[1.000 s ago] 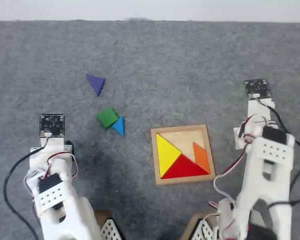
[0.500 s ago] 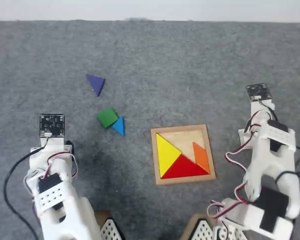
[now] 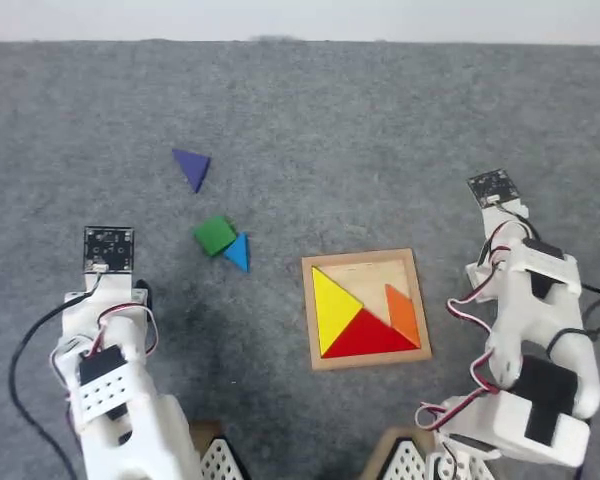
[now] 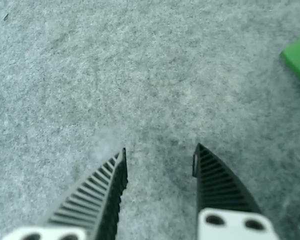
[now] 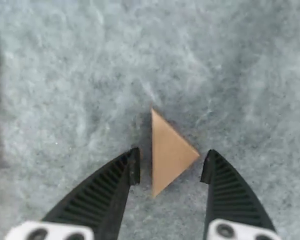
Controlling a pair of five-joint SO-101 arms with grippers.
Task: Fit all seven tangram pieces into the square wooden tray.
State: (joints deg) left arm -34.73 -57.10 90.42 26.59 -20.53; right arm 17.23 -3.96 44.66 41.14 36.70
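The square wooden tray (image 3: 412, 258) lies right of centre and holds a yellow triangle (image 3: 333, 307), a red triangle (image 3: 372, 335) and an orange piece (image 3: 402, 312). On the carpet to its left lie a purple triangle (image 3: 192, 167), a green square (image 3: 215, 235) and, touching it, a blue triangle (image 3: 239, 251). My right gripper (image 5: 172, 151) is open, its fingers on either side of a tan triangle (image 5: 167, 150) flat on the carpet. My left gripper (image 4: 160, 148) is open over bare carpet, with the green square (image 4: 298, 61) off to one side.
Grey carpet covers the whole table. The left arm (image 3: 105, 345) stands at the front left. The right arm (image 3: 528, 300) stands just right of the tray. The tray's upper part is bare wood (image 3: 365, 272).
The right arm has folded and turned, and its wrist has shifted a little toward the tray. The left arm has barely moved. The pieces lie as before.
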